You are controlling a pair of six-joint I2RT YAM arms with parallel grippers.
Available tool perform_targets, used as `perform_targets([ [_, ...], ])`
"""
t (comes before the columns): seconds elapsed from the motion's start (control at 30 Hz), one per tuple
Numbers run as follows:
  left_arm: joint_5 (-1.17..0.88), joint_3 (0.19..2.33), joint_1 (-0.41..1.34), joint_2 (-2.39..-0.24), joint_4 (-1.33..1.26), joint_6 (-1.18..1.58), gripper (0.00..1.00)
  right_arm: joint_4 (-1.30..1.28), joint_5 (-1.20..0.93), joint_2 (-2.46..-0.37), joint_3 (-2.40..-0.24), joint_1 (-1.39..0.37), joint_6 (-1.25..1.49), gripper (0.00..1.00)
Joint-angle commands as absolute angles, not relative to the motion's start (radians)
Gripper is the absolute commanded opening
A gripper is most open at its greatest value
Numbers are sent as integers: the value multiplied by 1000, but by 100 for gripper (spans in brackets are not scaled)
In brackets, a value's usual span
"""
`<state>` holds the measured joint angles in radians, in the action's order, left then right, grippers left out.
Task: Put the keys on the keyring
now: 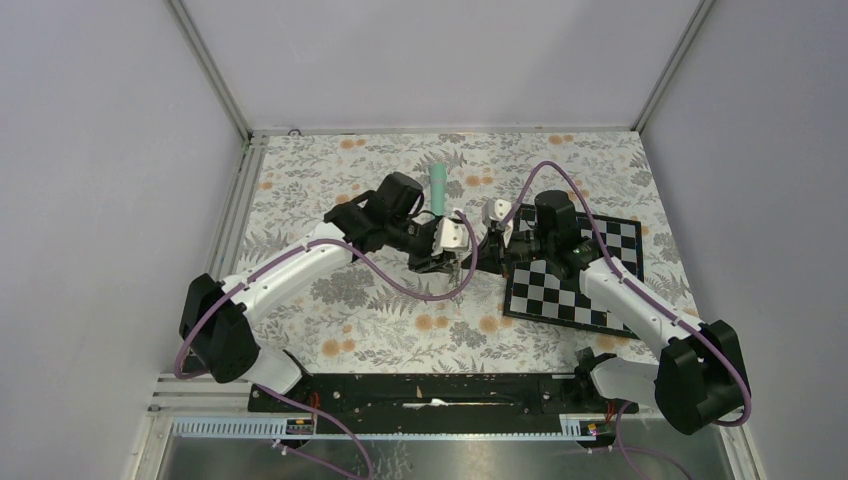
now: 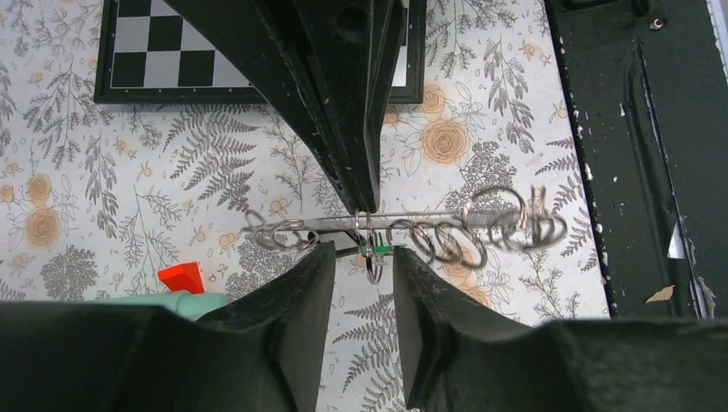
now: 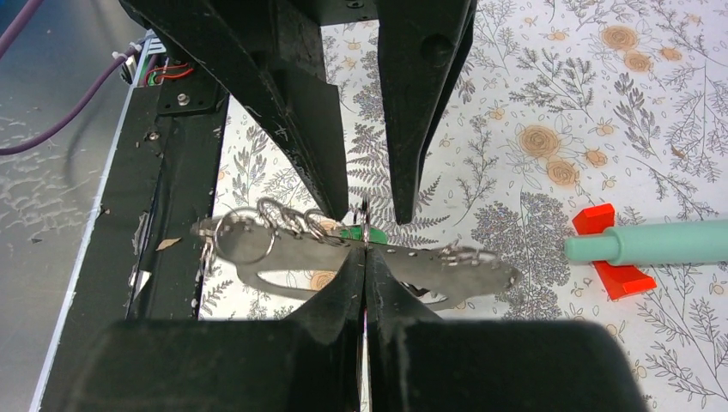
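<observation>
The keyring [image 3: 455, 273] is pinched in the pressed-together right gripper [image 3: 365, 257], and the green-headed key [image 2: 382, 250] is seen just beside that grip, between the spread left gripper [image 2: 365, 257], so it could be knocked off if the keyring is jolted.

Stock held beside the chessboard [image 1: 578, 292], which counts one. Teal stick with red base [image 1: 437, 186]: one. Keyring [image 3: 283, 249]: one. Green-headed key [image 3: 350, 233]: one. Small wire rings [image 2: 433, 242]: too blurred to count. Mine: left gripper [image 2: 363, 260] and right gripper [image 3: 365, 268], two.

Robot lab: white-walled enclosure [image 1: 420, 60], calibration checkerboard [image 1: 545, 295].
</observation>
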<state>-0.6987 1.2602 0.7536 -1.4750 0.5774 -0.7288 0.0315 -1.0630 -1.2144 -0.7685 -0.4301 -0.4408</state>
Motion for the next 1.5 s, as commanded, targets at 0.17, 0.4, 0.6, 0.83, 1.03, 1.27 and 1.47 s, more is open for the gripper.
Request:
perform_targets([
  [0.17, -681, 1312, 751, -1469, 759, -919, 44, 6, -1068, -1206, -778, -436, -513, 0],
  [0.4, -688, 1317, 750, -1454, 724, -878, 41, 6, -1080, -1207, -780, -436, -518, 0],
  [0.6, -683, 1281, 750, -1440, 576, -759, 37, 6, -1090, -1210, -781, -436, -511, 0],
  [0.83, -741, 1273, 752, -1457, 545, -755, 39, 9, -1098, -1212, -782, -436, -499, 0],
  [1.03, -767, 1249, 753, -1474, 535, -756, 37, 12, -1101, -1211, -782, -436, -492, 0],
  [1.27, -780, 1238, 753, -1483, 526, -746, 24, 15, -1101, -1207, -780, -436, -491, 0],
  [1.47, -792, 1230, 754, -1492, 520, -734, 21, 26, -1098, -1207, -778, -436, -478, 0],
])
